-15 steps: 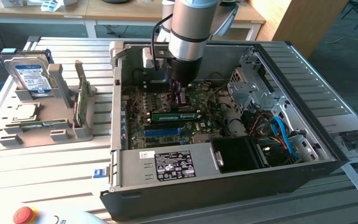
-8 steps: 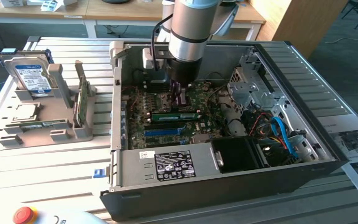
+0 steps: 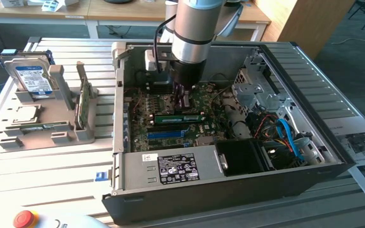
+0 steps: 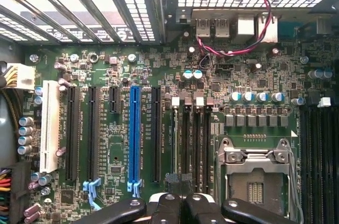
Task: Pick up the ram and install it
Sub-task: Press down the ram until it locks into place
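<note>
My gripper (image 3: 184, 108) reaches down into the open computer case (image 3: 233, 190), over the motherboard (image 3: 169, 107). The ram (image 3: 178, 117), a thin green stick with a pale label, sits directly under the fingertips. It runs parallel to the black memory slots (image 3: 169, 126) just beside it. In the wrist view the gripper (image 4: 183, 204) has its black fingers (image 4: 167, 205) pressed close together above the long black memory slots (image 4: 194, 144). From there I cannot make out the stick's edge between them.
A blue slot strip (image 3: 167, 134) (image 4: 134, 139) lies near the memory slots, and the processor socket (image 4: 254, 171) is beside them. The power supply (image 3: 169, 168) and cables (image 3: 284, 135) crowd the case. A grey holder (image 3: 43, 137) carries a hard drive (image 3: 30, 78) and an upright green card (image 3: 84, 102).
</note>
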